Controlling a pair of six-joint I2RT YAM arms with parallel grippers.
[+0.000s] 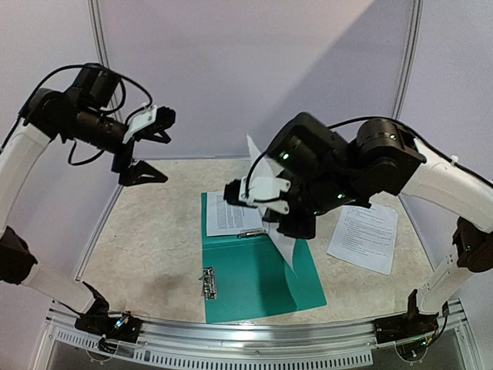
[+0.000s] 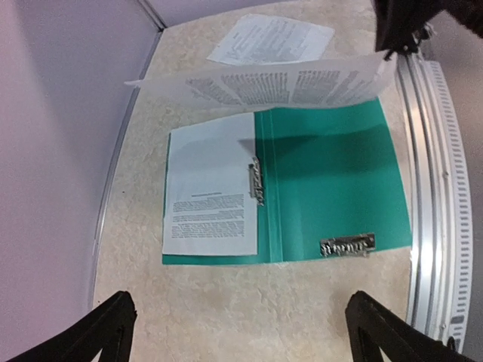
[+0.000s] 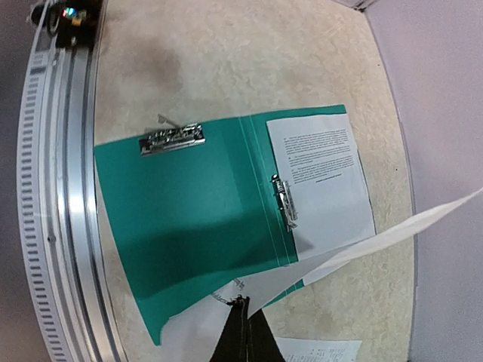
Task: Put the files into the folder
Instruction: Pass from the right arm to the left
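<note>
White panel walls are seen closing in a speckled beige bench (image 1: 146, 247), with a metal rail (image 1: 254, 339) along its near edge. An open teal folder (image 1: 262, 285) is laid flat at mid-bench, its near edge close to the rail. One printed sheet (image 1: 231, 212) is lodged on the far half, just beside a metal clip (image 1: 252, 233) at the fold. The near half is left bare except for a second clip (image 1: 208, 283) at its left edge. A second sheet (image 2: 279, 84) is pinched by one edge in the right jaws, which are pressed together on it, and is held upright above the folder's right side, clear of the bench. A third sheet (image 1: 363, 235) is left on the bench to the right, apart from the folder. Bare bench is left between the folder and the left wall. The left jaws are spread wide and raised above the far left of the bench, nothing being gripped. In the top view the lifted sheet is shown almost edge-on. Its printed lines are given only by the left wrist view. In the right wrist view only a corner of the third sheet is caught.
</note>
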